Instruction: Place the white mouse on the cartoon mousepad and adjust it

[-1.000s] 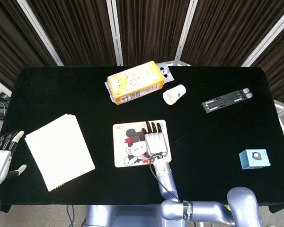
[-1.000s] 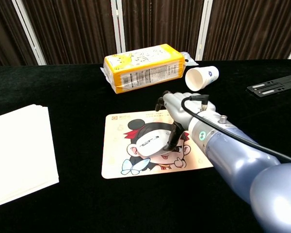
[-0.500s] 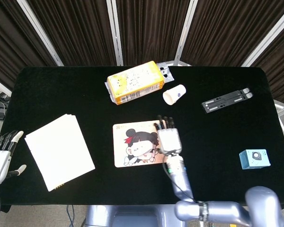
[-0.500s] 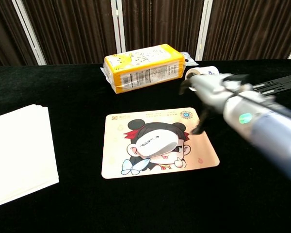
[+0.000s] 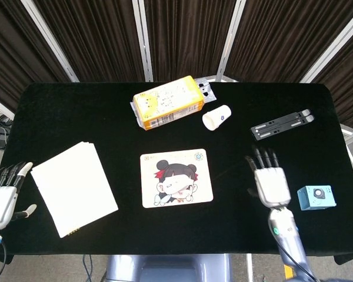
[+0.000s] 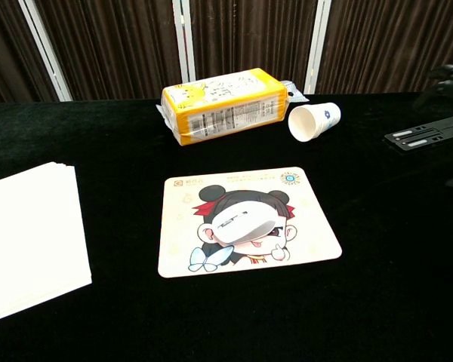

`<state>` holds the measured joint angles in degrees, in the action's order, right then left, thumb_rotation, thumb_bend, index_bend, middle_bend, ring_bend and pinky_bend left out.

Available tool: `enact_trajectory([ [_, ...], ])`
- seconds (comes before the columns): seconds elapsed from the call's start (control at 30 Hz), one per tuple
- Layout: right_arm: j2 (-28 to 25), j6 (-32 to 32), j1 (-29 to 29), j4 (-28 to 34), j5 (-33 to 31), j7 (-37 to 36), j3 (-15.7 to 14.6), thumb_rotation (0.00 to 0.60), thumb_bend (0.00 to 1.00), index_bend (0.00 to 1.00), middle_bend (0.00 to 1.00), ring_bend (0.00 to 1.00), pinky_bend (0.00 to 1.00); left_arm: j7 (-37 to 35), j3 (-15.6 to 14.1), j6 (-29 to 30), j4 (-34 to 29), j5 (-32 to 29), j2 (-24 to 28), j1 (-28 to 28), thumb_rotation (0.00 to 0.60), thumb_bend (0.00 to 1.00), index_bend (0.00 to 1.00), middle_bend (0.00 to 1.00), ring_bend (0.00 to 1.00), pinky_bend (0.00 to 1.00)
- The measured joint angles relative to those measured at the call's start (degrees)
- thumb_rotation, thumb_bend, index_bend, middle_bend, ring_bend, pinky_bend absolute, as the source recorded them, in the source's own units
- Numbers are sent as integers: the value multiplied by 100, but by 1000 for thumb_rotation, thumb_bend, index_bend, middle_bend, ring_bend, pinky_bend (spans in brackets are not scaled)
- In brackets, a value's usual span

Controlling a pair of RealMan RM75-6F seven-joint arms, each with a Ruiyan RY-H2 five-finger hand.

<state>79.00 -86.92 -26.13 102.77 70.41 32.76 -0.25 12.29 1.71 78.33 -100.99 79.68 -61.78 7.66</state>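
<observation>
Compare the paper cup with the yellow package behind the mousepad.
The paper cup is small, white and round; the yellow package is much larger, boxy and printed. The paper cup lies tipped over, its open mouth towards the camera in the chest view, while the yellow package rests flat and sealed. Both lie on the black table beyond the cartoon mousepad.

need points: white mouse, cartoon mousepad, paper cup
white mouse (image 6: 241, 221), chest view, middle of its top shell
cartoon mousepad (image 6: 180, 264), chest view, bare near-left corner
paper cup (image 5: 217, 117), head view, its side wall
</observation>
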Motion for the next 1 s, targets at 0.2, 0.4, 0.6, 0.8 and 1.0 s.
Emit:
enact_trajectory([
  [0.2,-50,-285,395,-372,506,-806,-129,600,142,185,0,0,0,617,121,-180,-249,3,33,272,600,202,0,0,0,0],
  [0.4,-101,-410,534,-600,882,-1144,27,600,147,185,0,0,0,1441,421,-709,-527,-633,-188,792,600,199,0,0,0,0],
  [0.6,-136,-644,588,-627,1315,-1094,258,600,147,185,0,0,0,2471,815,-1221,-614,-1877,-821,1611,600,201,0,0,0,0],
  [0.8,-194,-711,667,-559,1362,-1144,502,600,147,186,0,0,0,3285,1188,-1510,-364,-3297,-1675,2489,600,178,0,0,0,0],
  [1.0,-258,-719,730,-443,1290,-1315,717,600,146,185,0,0,0,3836,1458,-1661,220,-4307,-2664,3454,600,178,0,0,0,0],
])
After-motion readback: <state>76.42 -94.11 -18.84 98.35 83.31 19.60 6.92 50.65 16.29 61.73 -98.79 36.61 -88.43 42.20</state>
